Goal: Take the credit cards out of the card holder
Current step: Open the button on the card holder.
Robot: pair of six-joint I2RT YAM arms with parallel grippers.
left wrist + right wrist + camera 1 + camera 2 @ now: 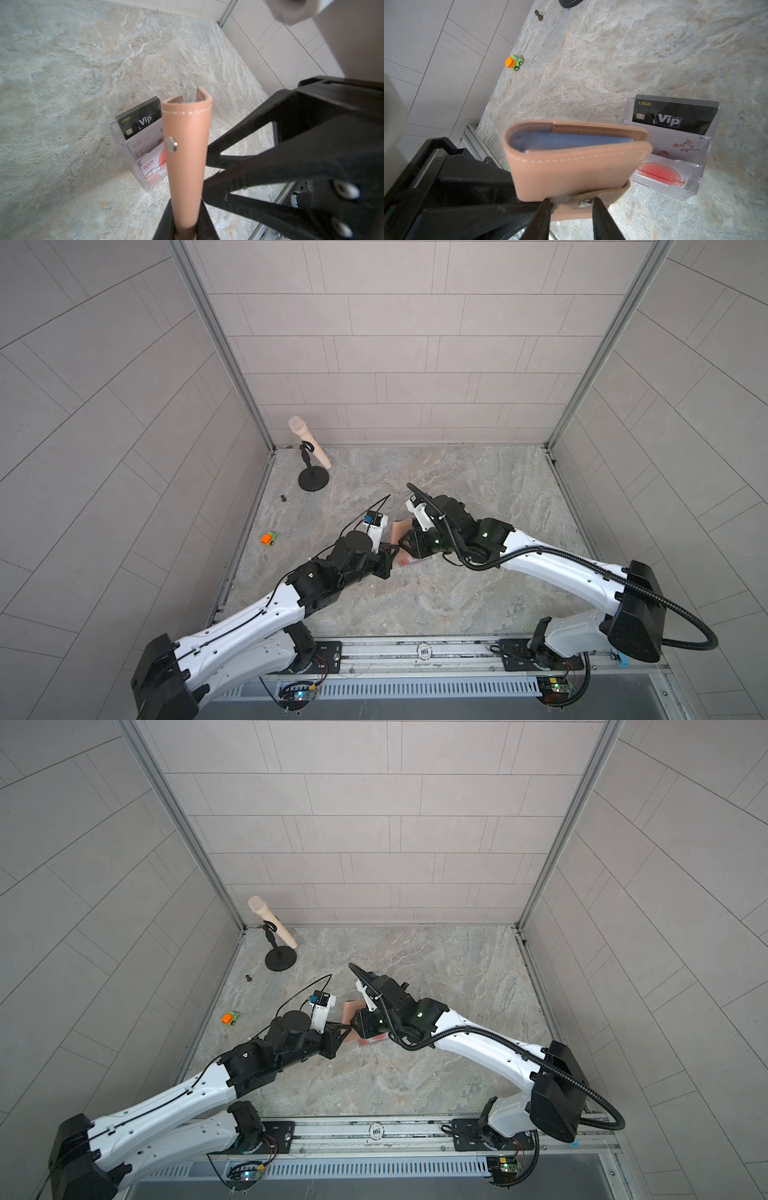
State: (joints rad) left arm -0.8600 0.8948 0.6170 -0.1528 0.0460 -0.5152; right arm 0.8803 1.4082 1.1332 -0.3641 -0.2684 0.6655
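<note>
Card holder [571, 166], tan leather and closed, is being held over the surface [478, 497], near a clear card stand [695, 172]. We are clamping its lower edge in our left gripper [185, 226] jaws. Our right gripper [571, 209] jaws are sitting narrow around its snap strap [583, 202]; we cannot tell whether they are gripping.

The card holder [571, 170] looks like soft, matt tan leather with a shiny metal snap [170, 144]. The stand [693, 187] is clear, glossy plastic. The table [62, 83] looks like rough stone.
</note>
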